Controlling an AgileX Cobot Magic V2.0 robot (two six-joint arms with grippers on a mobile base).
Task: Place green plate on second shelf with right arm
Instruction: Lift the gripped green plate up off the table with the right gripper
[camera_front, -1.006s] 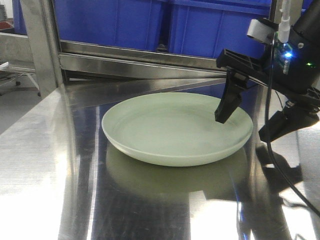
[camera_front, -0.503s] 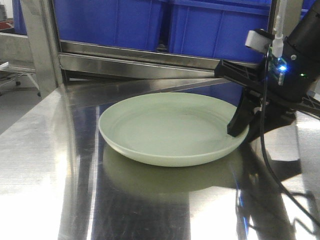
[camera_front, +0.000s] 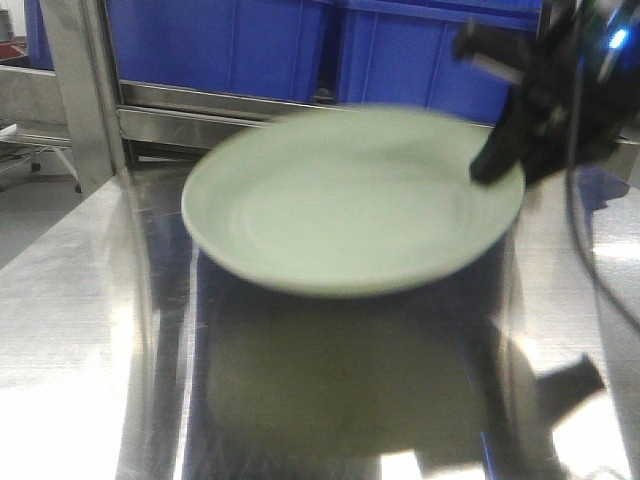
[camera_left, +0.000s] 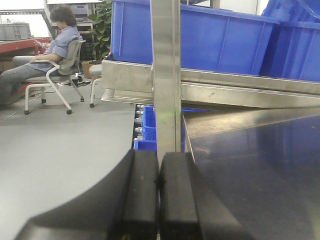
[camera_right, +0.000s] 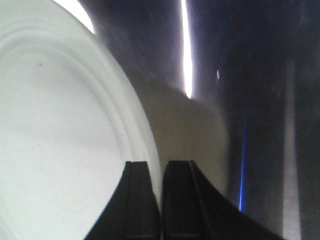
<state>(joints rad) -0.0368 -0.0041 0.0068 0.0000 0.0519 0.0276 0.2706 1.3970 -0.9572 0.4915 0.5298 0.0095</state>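
Round, shallow, pale sage-green plate (camera_front: 350, 205) held in the air above a brushed stainless-steel tabletop (camera_front: 90, 340), face tipped toward the front camera, outline soft with motion blur. Pinched at its right rim by the black right gripper (camera_right: 161, 170), jaws almost together with only the thin rim between them. Black left gripper (camera_left: 159, 167) low at the table's left edge, pads pressed flat against each other, holding nothing, facing an upright steel post (camera_left: 166, 75). Probably the carry toward the shelf. Best done with a firm, steady pinch, given so little rim in the grasp; bring the plate level, lead with the free edge, clear the horizontal steel shelf rail (camera_front: 250, 105), then release only after setting the base down flat. Second shelf itself not surely identifiable from these views. Tabletop glossy, streaked with white glare, showing the plate's dark reflection beneath it. Large blue plastic bins (camera_front: 250, 40) stacked on the rack behind. Off to the left, grey floor, a seated person in a blue shirt (camera_left: 50, 45) on a pale chair, a leafy potted plant (camera_left: 102, 20) beyond
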